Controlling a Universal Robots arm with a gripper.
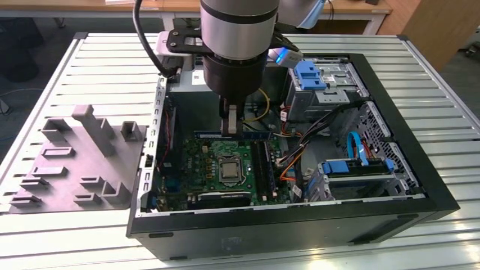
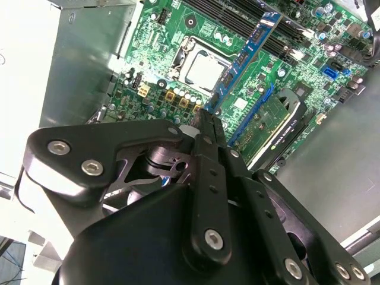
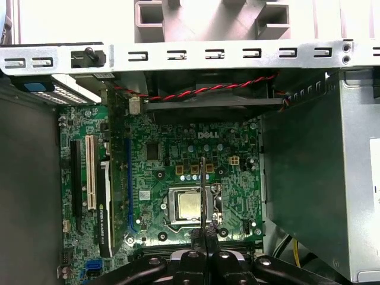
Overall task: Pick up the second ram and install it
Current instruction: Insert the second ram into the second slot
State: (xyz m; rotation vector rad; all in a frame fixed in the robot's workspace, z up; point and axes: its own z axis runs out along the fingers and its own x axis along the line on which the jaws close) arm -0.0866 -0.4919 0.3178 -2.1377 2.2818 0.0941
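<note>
My gripper (image 1: 231, 130) is shut on the second ram (image 1: 255, 135), a thin blue-green stick held level inside the open computer case (image 1: 300, 222). The stick hangs above the green motherboard (image 1: 197, 163), over the far side of the processor socket (image 1: 226, 169). The long black memory slots (image 1: 259, 163) run beside the socket, towards the exterior view's right, crosswise to the stick. The second wrist view has the ram (image 2: 249, 53) reaching out from the gripper (image 2: 209, 122) above the socket (image 2: 205, 68). Seen edge-on in the first wrist view, the ram (image 3: 202, 184) is a thin line ahead of the gripper (image 3: 205, 234).
A grey moulded fixture (image 1: 75, 163) lies on the slatted table at the exterior view's left. Drive cages with blue parts (image 1: 311, 73) (image 1: 360, 169) and loose cables (image 1: 300, 152) fill the case's right side. A grey power supply box (image 3: 314, 178) and an expansion card (image 2: 267, 124) flank the motherboard.
</note>
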